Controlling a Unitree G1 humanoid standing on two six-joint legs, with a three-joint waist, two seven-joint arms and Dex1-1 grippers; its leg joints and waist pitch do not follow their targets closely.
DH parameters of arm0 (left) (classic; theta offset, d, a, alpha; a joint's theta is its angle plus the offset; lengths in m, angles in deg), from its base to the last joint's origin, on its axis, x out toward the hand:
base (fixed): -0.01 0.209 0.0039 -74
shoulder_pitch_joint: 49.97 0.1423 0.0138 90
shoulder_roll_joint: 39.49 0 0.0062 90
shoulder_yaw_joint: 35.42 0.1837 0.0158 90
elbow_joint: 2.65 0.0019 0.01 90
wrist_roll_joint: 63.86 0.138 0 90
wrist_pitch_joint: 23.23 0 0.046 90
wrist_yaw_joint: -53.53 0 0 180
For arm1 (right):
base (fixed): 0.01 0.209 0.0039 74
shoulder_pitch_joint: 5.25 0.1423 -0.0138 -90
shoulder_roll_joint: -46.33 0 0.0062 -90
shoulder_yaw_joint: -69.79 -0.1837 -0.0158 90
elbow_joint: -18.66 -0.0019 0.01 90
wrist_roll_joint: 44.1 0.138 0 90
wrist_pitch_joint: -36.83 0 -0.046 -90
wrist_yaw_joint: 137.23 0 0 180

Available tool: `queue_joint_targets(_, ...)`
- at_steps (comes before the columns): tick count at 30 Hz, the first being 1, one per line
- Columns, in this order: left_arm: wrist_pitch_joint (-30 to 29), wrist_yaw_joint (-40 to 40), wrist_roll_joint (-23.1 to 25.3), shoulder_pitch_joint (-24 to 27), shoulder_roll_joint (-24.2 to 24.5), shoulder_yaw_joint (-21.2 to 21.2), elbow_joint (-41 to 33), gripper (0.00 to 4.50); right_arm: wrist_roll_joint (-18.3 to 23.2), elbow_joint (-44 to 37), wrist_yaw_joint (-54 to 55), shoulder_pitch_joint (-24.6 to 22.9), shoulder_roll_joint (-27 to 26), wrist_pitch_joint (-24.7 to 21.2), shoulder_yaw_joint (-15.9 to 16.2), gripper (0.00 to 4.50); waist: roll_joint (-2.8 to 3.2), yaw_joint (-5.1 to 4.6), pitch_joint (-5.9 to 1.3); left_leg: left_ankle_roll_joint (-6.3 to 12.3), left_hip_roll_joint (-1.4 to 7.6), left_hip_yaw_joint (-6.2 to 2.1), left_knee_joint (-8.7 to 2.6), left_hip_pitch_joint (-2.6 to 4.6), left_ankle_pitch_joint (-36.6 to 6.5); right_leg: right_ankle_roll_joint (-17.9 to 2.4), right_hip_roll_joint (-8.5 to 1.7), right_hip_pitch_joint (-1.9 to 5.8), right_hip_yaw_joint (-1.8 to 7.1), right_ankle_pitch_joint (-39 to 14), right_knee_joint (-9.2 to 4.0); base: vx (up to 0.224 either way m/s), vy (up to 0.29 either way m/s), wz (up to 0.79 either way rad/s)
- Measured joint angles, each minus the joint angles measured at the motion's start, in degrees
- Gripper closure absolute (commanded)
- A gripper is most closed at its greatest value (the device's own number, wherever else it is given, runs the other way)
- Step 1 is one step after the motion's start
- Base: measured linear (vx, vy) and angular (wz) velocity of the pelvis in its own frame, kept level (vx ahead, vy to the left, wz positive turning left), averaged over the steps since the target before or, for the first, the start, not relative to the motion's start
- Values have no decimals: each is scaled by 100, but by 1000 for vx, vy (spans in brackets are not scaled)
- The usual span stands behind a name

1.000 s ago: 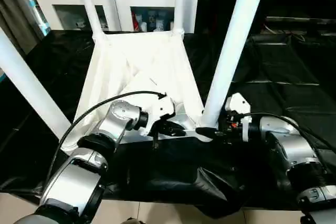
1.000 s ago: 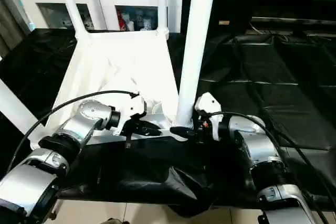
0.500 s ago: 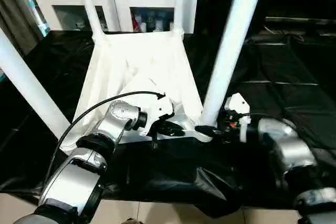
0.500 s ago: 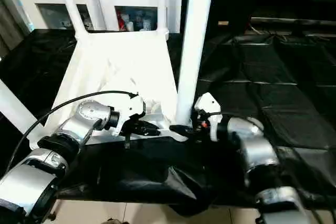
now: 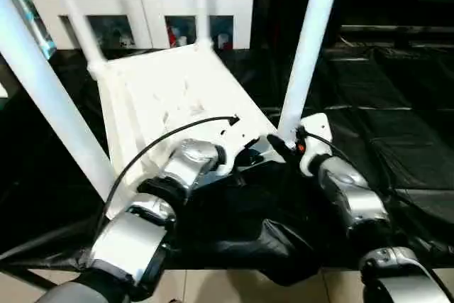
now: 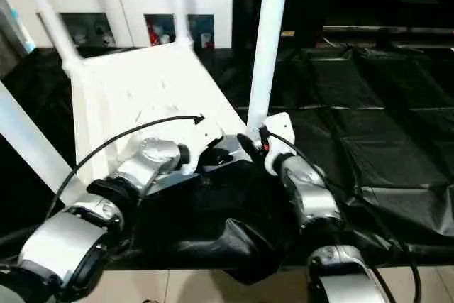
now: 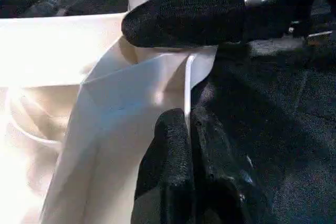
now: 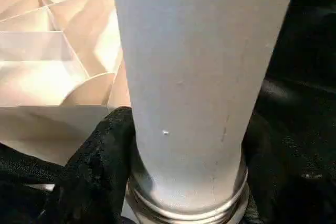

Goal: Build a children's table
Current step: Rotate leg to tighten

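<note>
A black sheet (image 5: 397, 104) covers the work surface, creased and glossy, with a bunched fold hanging over its near edge. Behind it stands a white cabinet (image 5: 142, 5) with glass doors and small coloured things on its shelves; pale floor shows at the very bottom of the eye views. The table (image 5: 163, 97) lies upside down on the sheet, ribbed underside up, its long axis running from the robot toward the cabinet and skewed a little to the left at the far end. All four legs point up and out of the picture, so their tips are cut off: the near right leg (image 5: 308, 47) rises almost straight, the near left leg (image 5: 50, 97) leans across the left edge, and two thin far legs (image 5: 198, 1) stand by the cabinet. The left gripper (image 7: 184, 145) is at the near edge of the top, its two black fingers pinched on the thin white rim, one on each side. The right gripper (image 5: 282, 148) sits at the foot of the near right leg; in the right wrist view one black finger (image 8: 100, 161) presses the leg's side just above its ringed base in the corner socket, and the other side is too dark to make out, though the leg fills the gap between the fingers, so it grasps the leg. The near right corner of the top is partly hidden behind the right gripper's finger.
</note>
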Motion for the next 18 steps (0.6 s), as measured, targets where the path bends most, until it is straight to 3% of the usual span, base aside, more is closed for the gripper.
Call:
queue_joint_targets(1, 22, -9, 12, 0, 0, -1, 9, 450, -21, 38, -1, 11, -3, 47, 0, 117, 7, -3, -4, 0, 0, -1, -1, 0, 0, 0, 0, 0, 0, 0, 0, 0, 0, 0)
queue_joint_targets(7, 205, 375, 11, 1, 102, -1, 0, 450, 29, -179, -881, -167, 352, 176, 118, 73, 9, 16, 0, 0, 0, -2, -3, -15, 0, 0, 0, -8, -3, 1, 0, 0, 0, 0)
queue_joint_targets(14, 595, 1690, -152, 189, 580, 28, -229, 450, 338, -934, -2656, -510, 1119, 0, 436, 73, 13, 87, 3, 5, 17, 0, -56, -31, 0, -1, 5, -37, -36, 5, 4, 0, 0, 0)
queue_joint_targets(18, 835, 2484, -165, 353, 880, 39, -408, 450, 465, -1306, -3643, -622, 1503, -173, 673, 73, 11, 182, 5, 24, 28, -3, -59, -33, 12, 9, 8, -37, -49, -2, 6, 0, 0, 0)
